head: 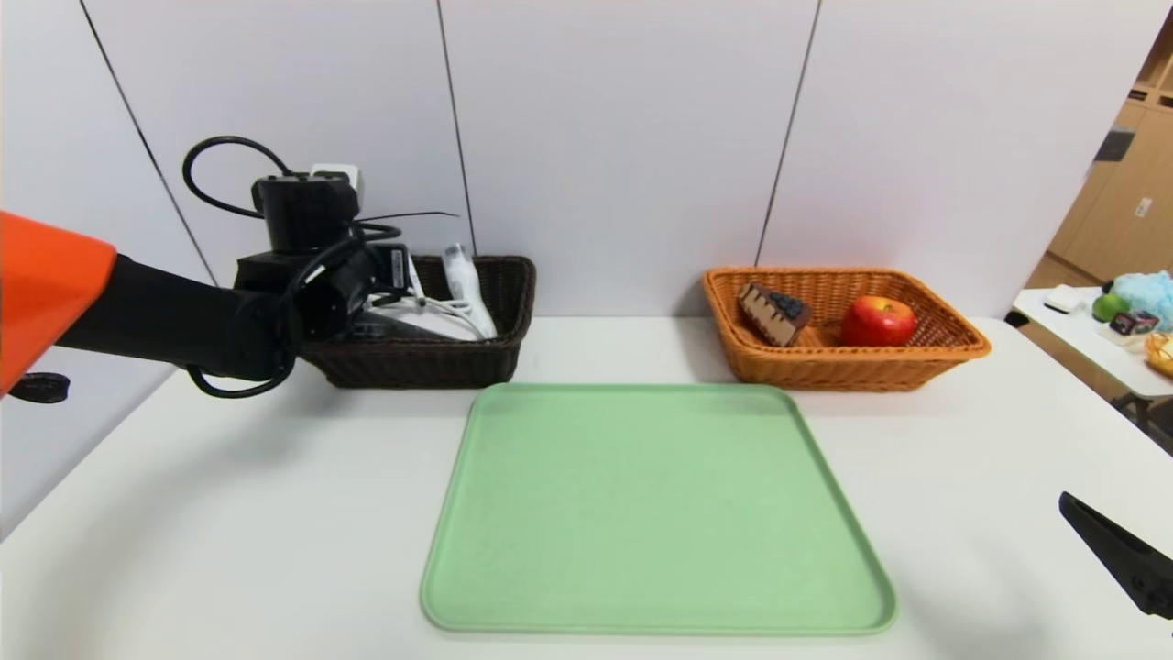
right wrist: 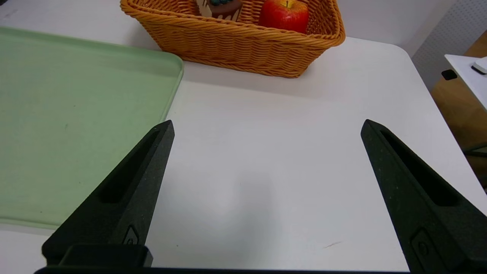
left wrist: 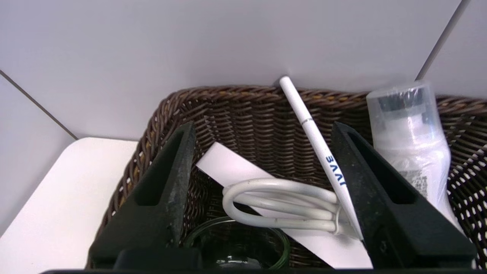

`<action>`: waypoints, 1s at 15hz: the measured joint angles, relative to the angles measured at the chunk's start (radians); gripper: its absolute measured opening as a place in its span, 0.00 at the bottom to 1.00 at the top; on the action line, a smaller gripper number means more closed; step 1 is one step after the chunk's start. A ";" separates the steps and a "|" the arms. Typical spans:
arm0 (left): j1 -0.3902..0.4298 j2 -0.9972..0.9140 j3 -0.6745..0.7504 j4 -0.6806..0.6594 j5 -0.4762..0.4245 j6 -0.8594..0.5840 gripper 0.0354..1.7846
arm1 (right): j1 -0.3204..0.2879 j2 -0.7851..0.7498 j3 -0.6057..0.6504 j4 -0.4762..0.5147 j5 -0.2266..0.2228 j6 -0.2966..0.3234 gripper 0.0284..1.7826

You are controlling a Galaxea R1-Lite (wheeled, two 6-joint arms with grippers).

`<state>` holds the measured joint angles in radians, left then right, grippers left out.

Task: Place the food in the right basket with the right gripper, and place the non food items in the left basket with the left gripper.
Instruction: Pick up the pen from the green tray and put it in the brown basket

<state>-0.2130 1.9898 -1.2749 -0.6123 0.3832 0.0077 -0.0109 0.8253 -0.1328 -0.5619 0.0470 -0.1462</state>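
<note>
The dark brown left basket (head: 499, 302) holds a white pen (left wrist: 315, 140), a coiled white cable (left wrist: 281, 203), a white box (left wrist: 232, 167), a wrapped white bottle (left wrist: 409, 140) and a glass jar (left wrist: 236, 247). My left gripper (left wrist: 262, 131) hangs open and empty over this basket; in the head view the arm's wrist (head: 312, 266) covers the basket's left part. The orange right basket (head: 944, 353) holds a cake slice (head: 772, 313) and a red apple (head: 878, 321). My right gripper (right wrist: 266, 127) is open and empty above bare table near the front right corner.
A green tray (head: 655, 509) lies bare in the middle of the white table. A side table (head: 1100, 344) with small items stands at the far right. A white wall runs close behind both baskets.
</note>
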 joint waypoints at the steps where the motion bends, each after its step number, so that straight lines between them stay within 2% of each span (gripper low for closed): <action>1: 0.000 -0.020 -0.004 0.003 -0.001 -0.001 0.75 | 0.000 0.000 -0.002 -0.001 0.000 0.000 0.95; 4: 0.000 -0.155 0.080 0.066 -0.003 -0.002 0.81 | 0.000 -0.008 -0.021 0.000 -0.013 0.007 0.95; 7: -0.001 -0.387 0.316 0.124 -0.004 -0.019 0.86 | -0.002 -0.061 -0.032 0.040 -0.023 0.009 0.95; 9: 0.000 -0.574 0.520 0.138 0.002 -0.052 0.88 | -0.018 -0.142 -0.043 0.137 -0.022 0.009 0.95; 13: 0.015 -0.929 0.841 0.153 0.057 -0.122 0.91 | -0.048 -0.391 -0.062 0.416 -0.007 0.014 0.95; 15: 0.058 -1.073 0.952 0.156 0.074 -0.134 0.92 | -0.050 -0.481 -0.089 0.533 0.002 0.051 0.95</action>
<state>-0.1549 0.9164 -0.3232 -0.4564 0.4574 -0.1260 -0.0611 0.3445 -0.2221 -0.0287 0.0494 -0.0951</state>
